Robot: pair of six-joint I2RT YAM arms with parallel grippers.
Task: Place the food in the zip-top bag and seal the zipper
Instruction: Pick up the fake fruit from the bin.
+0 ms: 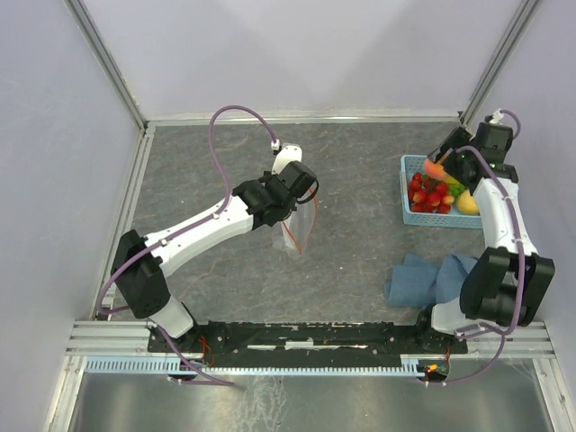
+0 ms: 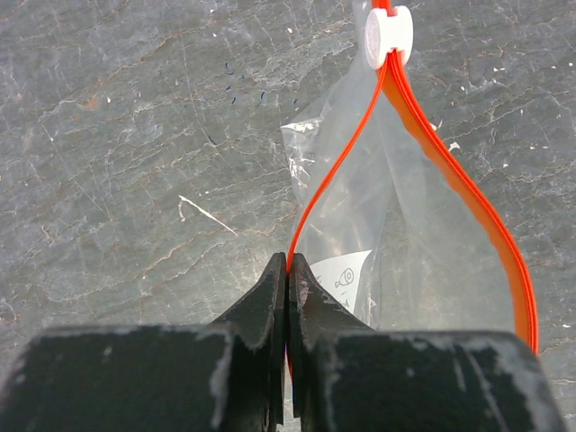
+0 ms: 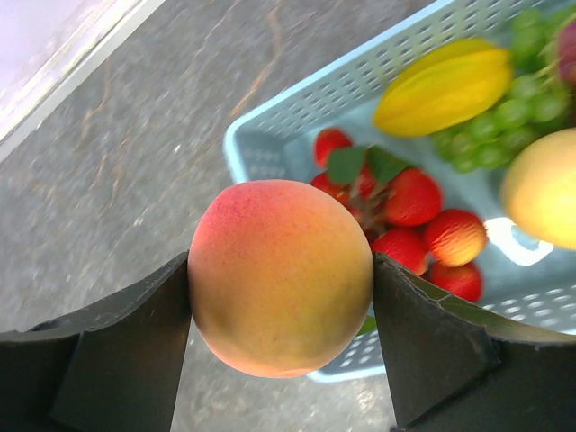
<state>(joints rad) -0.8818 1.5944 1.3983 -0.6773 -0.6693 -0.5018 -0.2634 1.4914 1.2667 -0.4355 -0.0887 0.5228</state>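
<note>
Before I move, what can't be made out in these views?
- Top view: how the right gripper holds the peach; too small, under its wrist.
- Left wrist: near end of the zip-top bag, behind the left gripper.
- Right wrist: grapes and lemon, cut off at the frame edge.

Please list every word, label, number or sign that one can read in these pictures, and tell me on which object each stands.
No text can be read.
White label patch on the clear crinkly zip-top bag: a small dark printed drawing, too small to read; no letters clear.
Light-blue mesh basket and orange-red peach: no writing visible.
</note>
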